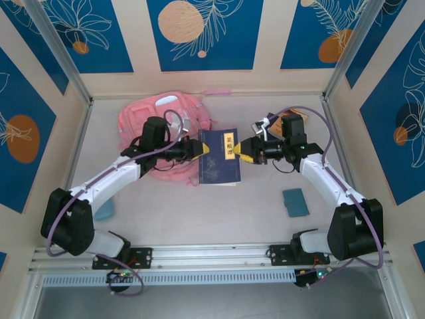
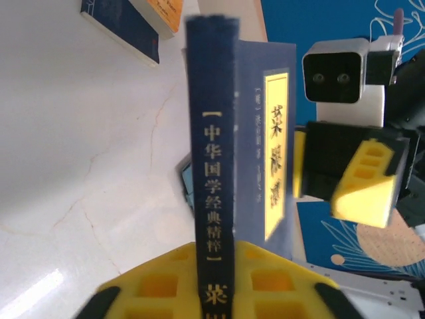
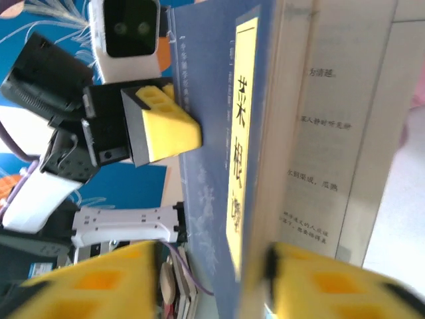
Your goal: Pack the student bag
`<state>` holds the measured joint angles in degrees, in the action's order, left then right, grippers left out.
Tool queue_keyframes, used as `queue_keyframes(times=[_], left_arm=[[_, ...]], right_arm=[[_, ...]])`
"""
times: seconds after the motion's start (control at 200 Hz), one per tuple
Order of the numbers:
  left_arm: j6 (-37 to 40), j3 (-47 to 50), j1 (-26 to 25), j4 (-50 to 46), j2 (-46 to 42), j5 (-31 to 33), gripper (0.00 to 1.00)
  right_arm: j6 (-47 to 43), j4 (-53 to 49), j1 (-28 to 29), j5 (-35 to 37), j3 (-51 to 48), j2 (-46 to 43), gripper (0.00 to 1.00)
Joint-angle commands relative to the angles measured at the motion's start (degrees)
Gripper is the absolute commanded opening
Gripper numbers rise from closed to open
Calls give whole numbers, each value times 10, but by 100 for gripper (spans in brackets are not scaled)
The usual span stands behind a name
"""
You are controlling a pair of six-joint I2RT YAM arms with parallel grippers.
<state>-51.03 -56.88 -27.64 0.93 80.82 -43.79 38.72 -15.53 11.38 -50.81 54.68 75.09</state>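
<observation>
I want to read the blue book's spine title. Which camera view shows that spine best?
The left wrist view: the blue book faces it spine-on, gold characters large and sharp. The right wrist view shows its front cover and inner pages. The top external view shows the cover from above, small.

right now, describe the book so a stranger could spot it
Start at the big pink backpack at the back of the table. Just right of it, the left gripper holds a dark blue book. Its yellow title strip sets it apart from the plain teal pad.
</observation>
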Motion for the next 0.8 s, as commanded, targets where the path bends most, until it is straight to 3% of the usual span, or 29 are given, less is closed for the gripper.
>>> queue_keyframes(times=[0.0,0.16,0.41,0.795], left_arm=[[-9,-35,3,2,-23,30,0],[-26,-93,6,-49,-26,121,0],[-124,-115,7,-7,-44,260,0],[-268,-61,6,84,-64,305,0]], right_arm=[[45,-26,-1,63,4,-28,81],[155,18,0,155,-37,-80,91],[404,226,39,173,-120,-121,97],[580,418,152,315,-134,-109,100]])
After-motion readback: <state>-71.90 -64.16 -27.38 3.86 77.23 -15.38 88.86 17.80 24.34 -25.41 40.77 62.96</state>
